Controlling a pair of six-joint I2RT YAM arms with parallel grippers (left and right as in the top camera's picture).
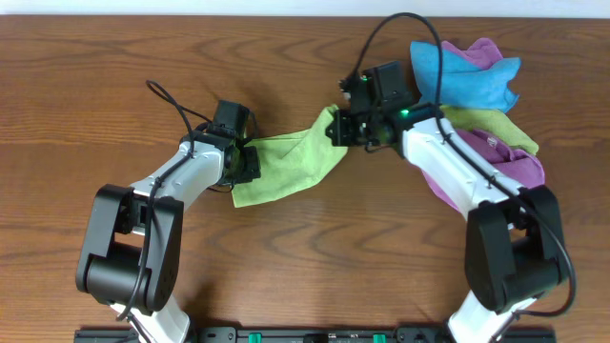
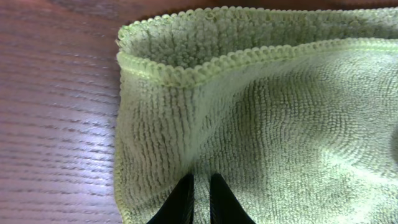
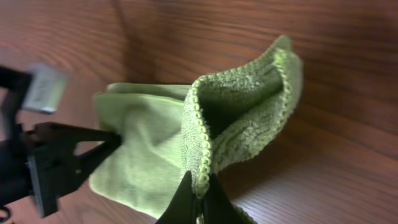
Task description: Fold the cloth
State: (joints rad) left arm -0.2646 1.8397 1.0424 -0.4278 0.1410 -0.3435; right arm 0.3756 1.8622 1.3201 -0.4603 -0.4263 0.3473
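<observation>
wood table (image 1: 95, 76), lime ribbed cloth (image 1: 286, 167), bunched, stitched hem

I see my two arms from above: the left arm (image 1: 176, 181) and the right arm (image 1: 448, 157) each have smooth white shells between bulky black joint housings. A thin black cable (image 1: 170, 103) loops off the left wrist. A longer black lead (image 1: 386, 27) arcs above the right, near a small green light (image 1: 404, 114). My fingertips (image 2: 181, 205) are black tapered wedges.

The cloth (image 1: 286, 164) is lime green (finely ribbed up close), the counter (image 1: 86, 76) brown wood grain. There's a blue rag (image 1: 467, 81) and a purple rag (image 1: 519, 170).
</observation>
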